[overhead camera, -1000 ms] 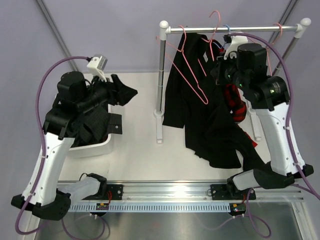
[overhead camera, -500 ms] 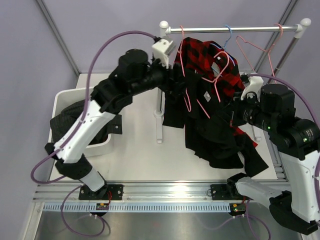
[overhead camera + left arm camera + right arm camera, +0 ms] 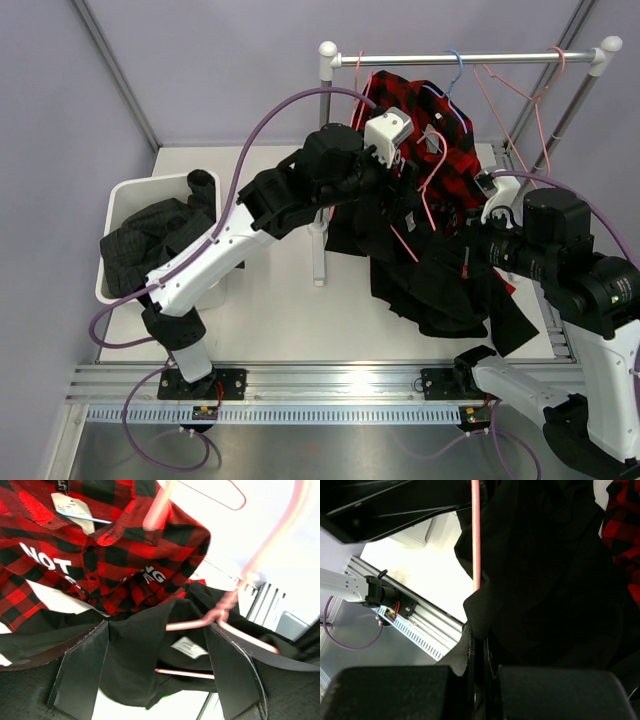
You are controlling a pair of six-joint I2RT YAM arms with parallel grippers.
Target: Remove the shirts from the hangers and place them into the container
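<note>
A plain black shirt (image 3: 440,285) hangs low from a pink hanger (image 3: 430,195) in front of the rail. My left gripper (image 3: 159,672) is open, a finger on each side of its collar (image 3: 187,648), where pink hanger wire (image 3: 200,674) crosses. The red-and-black check shirt (image 3: 440,130) hangs behind and above it. My right gripper (image 3: 482,665) is shut on a fold of the black shirt (image 3: 545,580); a pink wire (image 3: 475,535) runs down toward the jaws and vanishes behind the cloth. The white container (image 3: 112,215) stands at the left with dark shirts (image 3: 150,240) in it.
The metal rail (image 3: 500,58) spans the back right on two posts, one (image 3: 320,200) standing mid-table. A blue hanger (image 3: 455,62) and bare pink hangers (image 3: 500,90) hook over it. An aluminium rail (image 3: 330,385) runs along the near edge.
My left arm has swung from the container across to the hanging shirts, and its jaws have widened. My right arm has dropped from the rail to the lower part of the black shirt.
</note>
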